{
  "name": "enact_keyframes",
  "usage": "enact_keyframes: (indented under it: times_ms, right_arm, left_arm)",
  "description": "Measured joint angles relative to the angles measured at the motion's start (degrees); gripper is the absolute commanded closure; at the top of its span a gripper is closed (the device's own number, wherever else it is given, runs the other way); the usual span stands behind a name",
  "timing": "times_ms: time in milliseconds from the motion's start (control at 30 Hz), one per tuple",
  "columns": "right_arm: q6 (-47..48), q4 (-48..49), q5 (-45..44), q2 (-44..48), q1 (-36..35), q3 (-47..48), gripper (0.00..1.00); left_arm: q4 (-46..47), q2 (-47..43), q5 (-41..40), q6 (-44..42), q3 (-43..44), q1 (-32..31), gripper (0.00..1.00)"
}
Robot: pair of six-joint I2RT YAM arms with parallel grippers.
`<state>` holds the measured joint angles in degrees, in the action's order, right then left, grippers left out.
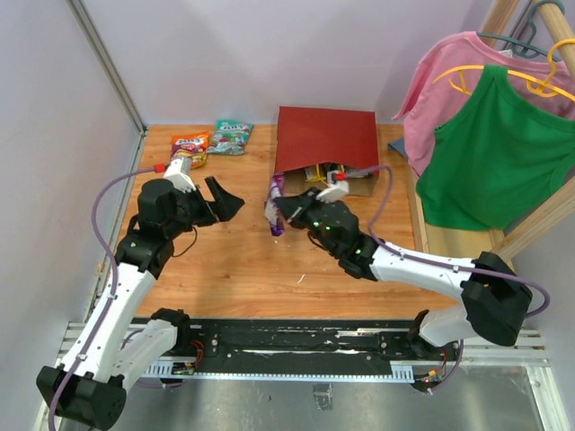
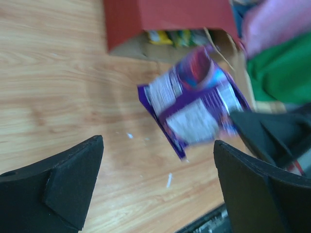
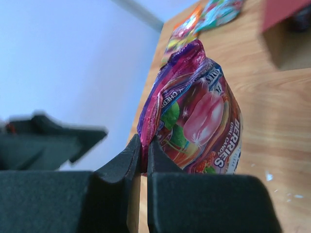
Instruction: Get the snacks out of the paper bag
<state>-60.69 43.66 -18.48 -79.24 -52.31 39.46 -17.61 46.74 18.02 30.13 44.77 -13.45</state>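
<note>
Pink shirt, green shirt, wooden table

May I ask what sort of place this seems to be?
Probably a lab robot test cell, not a home: plain white panels wall in a wooden table, the arms are bolted to a metal rail, and two shirts hang on a wooden rack as props.

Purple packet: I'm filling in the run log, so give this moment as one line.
right tool: shut on purple packet, just outside paper bag | left tool: open, empty | orange packet, teal packet: out on table
</note>
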Motion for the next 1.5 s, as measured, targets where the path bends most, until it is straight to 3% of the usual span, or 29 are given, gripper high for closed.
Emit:
enact_keyframes:
  times_ms: [133, 300, 500, 867, 900, 1033, 1100, 1200, 1367, 1467, 1500]
  right_arm:
    - [10.8, -21.0, -2.9, -1.0, -8.6, 15.8, 0.99]
    - [18.9, -35.8, -9.2, -4.8, -14.3, 23.9, 0.99]
    - [25.8, -53.9, -16.8, -13.3, -18.0, 35.8, 0.99]
    - [34.1, -76.9, -27.3, -41.9, -19.2, 73.8, 0.98]
    - [34.6, -77.7, -27.4, -44.5, -19.2, 76.0, 0.89]
    - [37.2, -78.5, -26.6, -52.8, -19.5, 83.3, 0.33]
    - [39.0, -76.5, -24.1, -52.6, -19.7, 82.4, 0.14]
    - [42.9, -64.1, -15.9, -45.3, -19.5, 68.2, 0.02]
    - [45.4, -45.4, -2.1, -25.3, -19.7, 38.5, 0.02]
    - [45.1, -36.7, 2.4, -14.7, -19.7, 27.3, 0.02]
    - [44.8, -33.8, 3.5, -11.2, -19.7, 23.8, 0.02]
  left_arm:
    - [-8.3, 1.5, -13.1, -1.6, 8.0, 0.6, 0.0]
    - [-13.0, -0.3, -23.1, -3.0, 11.3, 0.9, 0.0]
    - [-17.3, -3.1, -28.0, -4.5, 11.3, 0.9, 0.0]
    - [-20.6, -0.9, -34.9, -8.4, 16.5, 0.9, 0.0]
    - [-21.0, -1.0, -35.6, -8.5, 16.6, 0.9, 0.0]
    - [-24.5, -0.9, -44.1, -10.1, 16.6, 1.6, 0.0]
    - [-25.9, -1.2, -46.3, -10.3, 16.7, 1.6, 0.0]
    - [-26.3, -2.0, -47.1, -10.2, 17.3, 1.5, 0.0]
    - [-25.8, -3.2, -46.9, -9.0, 18.0, 1.4, 0.0]
    - [-24.5, -4.7, -43.7, -7.9, 16.2, 1.4, 0.02]
    - [-23.8, -5.4, -42.0, -7.5, 14.8, 1.4, 0.07]
